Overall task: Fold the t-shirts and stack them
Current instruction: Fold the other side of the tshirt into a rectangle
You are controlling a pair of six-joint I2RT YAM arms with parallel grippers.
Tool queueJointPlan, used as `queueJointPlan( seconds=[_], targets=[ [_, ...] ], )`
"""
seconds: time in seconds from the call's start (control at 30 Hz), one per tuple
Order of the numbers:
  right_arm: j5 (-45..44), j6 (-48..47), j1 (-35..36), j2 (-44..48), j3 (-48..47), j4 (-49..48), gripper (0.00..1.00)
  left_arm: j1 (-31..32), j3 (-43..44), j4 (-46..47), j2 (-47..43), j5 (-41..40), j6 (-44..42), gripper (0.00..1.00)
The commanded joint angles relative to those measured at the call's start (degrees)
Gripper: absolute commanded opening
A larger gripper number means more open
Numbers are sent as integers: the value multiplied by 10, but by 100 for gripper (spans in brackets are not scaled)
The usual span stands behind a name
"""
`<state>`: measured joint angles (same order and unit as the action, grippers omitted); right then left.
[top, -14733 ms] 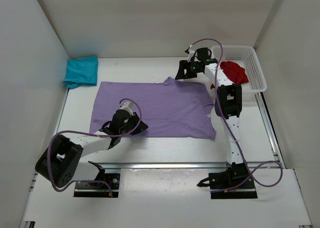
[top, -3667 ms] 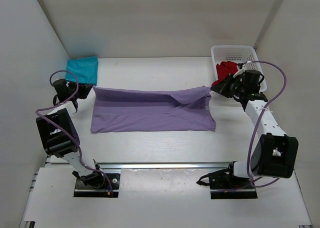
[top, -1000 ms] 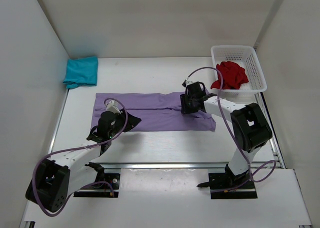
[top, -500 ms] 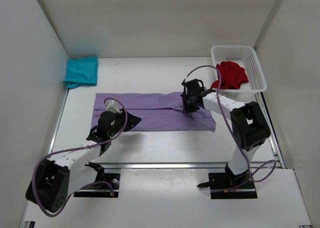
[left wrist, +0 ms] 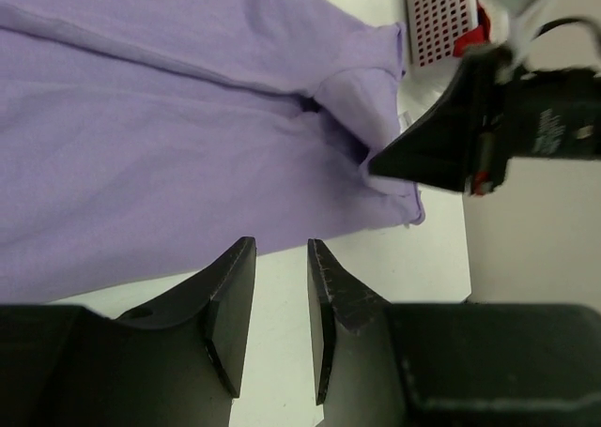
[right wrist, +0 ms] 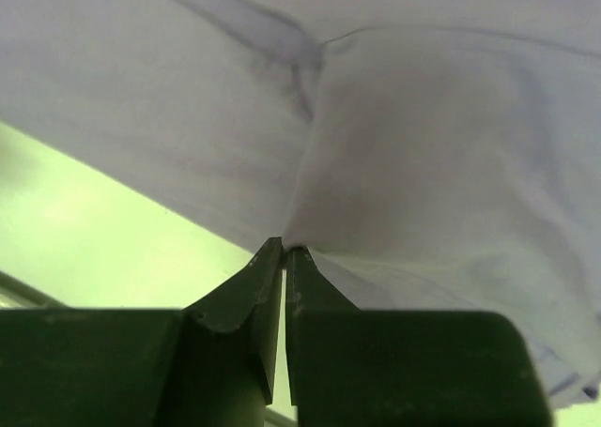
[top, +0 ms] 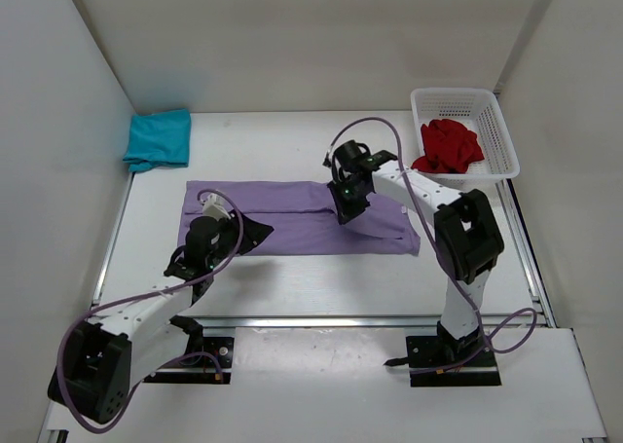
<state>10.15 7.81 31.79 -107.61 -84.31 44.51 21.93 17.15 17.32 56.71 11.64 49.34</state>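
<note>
On the white table (top: 292, 141), the right end effector (right wrist: 284, 249) pinches the lavender t-shirt (top: 282, 219); left end effector (left wrist: 280, 247) narrowly parted, empty.

R gripper (right wrist: 284, 251): jaws pinching lavender t-shirt (right wrist: 413, 145) fold, cloth fanning out from pinch.

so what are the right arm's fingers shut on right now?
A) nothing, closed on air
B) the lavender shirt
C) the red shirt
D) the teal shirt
B: the right wrist view shows the right fingers pressed together with a peak of the lavender shirt pinched at their tips; the red shirt is in the basket and the teal shirt lies at the far left.
</note>
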Motion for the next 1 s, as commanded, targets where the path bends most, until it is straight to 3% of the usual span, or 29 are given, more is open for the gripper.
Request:
queueJointPlan(
  seconds=[0.0, 0.27, 0.4, 0.43, 0.5, 0.53, 0.63, 0.77, 0.97],
  targets=[
    [25, -28, 16, -23, -18, 58, 4, -15, -10, -6, -30, 13, 4, 40],
    [22, -22, 26, 5, 27, 39, 26, -24, -14, -16, -43, 17, 2, 40],
    [27, -12, -7, 81, 70, 3, 37, -31, -6, -12, -39, 10, -3, 40],
    [34, -4, -27, 100, 82, -22, 36, -35, -3, -9, -31, 12, -6, 40],
    [36, 31, -80, 132, 140, -74, 15, -31, 20, -4, 3, 5, -11, 40],
    [36, 46, -98, 150, 157, -119, 0, -29, 28, -1, 24, 2, -10, 40],
    [36, 121, -167, 205, 291, -250, 0, -26, 69, 12, 88, 4, -17, 42],
    [23, 199, -225, 275, 402, -369, 19, -34, 133, 25, 175, 36, -12, 42],
    [12, 222, -263, 326, 484, -407, 36, -40, 180, 40, 278, 34, 4, 42]
  ],
)
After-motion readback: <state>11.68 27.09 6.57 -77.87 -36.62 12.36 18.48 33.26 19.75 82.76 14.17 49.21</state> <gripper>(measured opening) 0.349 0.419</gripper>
